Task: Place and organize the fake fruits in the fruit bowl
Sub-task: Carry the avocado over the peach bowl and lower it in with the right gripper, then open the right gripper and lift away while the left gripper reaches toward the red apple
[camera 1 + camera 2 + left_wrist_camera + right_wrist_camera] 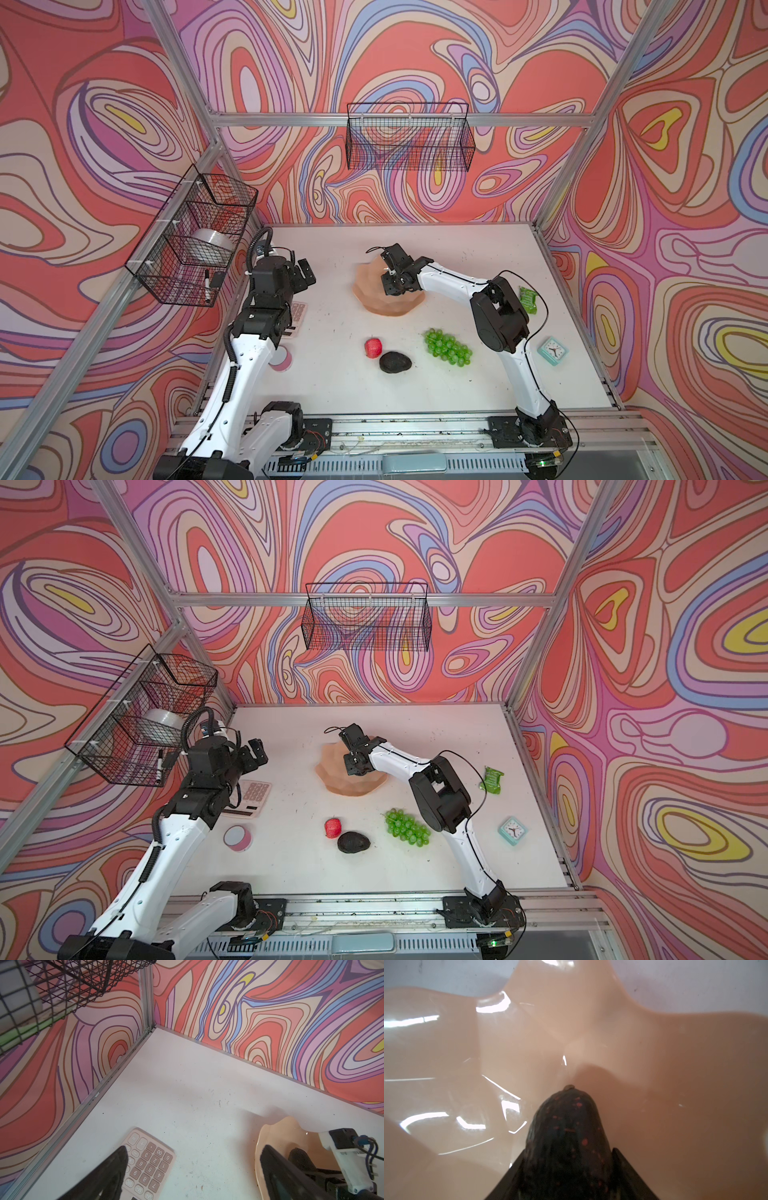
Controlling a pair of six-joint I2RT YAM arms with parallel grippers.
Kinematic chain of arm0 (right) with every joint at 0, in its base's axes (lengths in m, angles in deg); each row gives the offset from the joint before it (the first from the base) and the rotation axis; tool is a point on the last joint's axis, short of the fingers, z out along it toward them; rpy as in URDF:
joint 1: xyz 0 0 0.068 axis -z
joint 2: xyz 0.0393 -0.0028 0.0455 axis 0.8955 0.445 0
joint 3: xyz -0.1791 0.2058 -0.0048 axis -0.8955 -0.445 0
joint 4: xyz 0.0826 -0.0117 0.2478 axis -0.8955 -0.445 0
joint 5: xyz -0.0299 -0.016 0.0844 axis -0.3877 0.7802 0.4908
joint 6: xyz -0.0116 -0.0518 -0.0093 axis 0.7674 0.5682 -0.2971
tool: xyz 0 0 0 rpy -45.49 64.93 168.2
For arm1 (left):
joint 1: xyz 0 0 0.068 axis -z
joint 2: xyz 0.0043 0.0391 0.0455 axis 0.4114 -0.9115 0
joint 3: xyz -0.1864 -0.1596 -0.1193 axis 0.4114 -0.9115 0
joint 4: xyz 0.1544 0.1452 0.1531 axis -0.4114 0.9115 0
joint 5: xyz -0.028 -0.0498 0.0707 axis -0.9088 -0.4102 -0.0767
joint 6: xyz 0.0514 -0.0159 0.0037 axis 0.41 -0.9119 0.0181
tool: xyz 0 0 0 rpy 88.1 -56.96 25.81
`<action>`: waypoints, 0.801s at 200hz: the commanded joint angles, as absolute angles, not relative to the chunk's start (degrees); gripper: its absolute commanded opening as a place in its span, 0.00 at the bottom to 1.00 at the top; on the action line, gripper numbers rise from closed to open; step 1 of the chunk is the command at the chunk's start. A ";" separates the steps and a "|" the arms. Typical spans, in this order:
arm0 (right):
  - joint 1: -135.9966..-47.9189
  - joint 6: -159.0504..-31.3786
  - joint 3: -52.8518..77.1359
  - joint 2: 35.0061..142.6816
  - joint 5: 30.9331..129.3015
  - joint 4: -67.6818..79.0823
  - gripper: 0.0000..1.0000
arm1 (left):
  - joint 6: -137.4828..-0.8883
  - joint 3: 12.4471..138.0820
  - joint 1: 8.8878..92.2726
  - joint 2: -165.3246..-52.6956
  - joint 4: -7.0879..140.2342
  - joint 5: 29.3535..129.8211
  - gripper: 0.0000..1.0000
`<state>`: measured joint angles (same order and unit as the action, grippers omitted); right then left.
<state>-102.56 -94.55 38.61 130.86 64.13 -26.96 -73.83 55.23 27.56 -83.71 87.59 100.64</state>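
The peach-pink fruit bowl (374,301) (334,781) stands mid-table in both top views. My right gripper (390,279) (353,763) reaches down into it. In the right wrist view the gripper (570,1150) is shut on a dark avocado (566,1132) just above the bowl's glossy floor (664,1068). On the table in front lie a red strawberry (373,347) (332,827), a second avocado (395,362) (353,842) and green grapes (448,348) (407,833). My left gripper (304,274) (254,752) (193,1148) hangs open and empty at the left, well apart from the bowl's rim (270,1132).
A pink calculator (298,316) (149,1159) lies under the left gripper, with a pink-rimmed disc (280,359) nearer the front. A green packet (528,299) and a teal clock (552,351) sit along the right edge. Wire baskets (195,237) hang on the walls.
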 commanded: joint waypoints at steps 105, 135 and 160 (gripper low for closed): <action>-102.35 -94.21 38.16 127.53 63.48 -24.04 0.82 | -77.91 57.14 27.19 -84.71 99.63 96.44 0.98; -102.31 -94.64 36.27 121.80 61.40 -21.68 0.89 | -79.42 57.23 27.27 -84.79 108.89 86.99 0.94; -101.83 -96.76 30.16 113.08 60.52 -16.53 0.94 | -81.83 55.47 29.37 -83.51 113.40 79.86 0.91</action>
<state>-102.53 -94.75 34.77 123.45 62.69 -22.83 -78.16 55.75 27.69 -84.45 104.31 89.12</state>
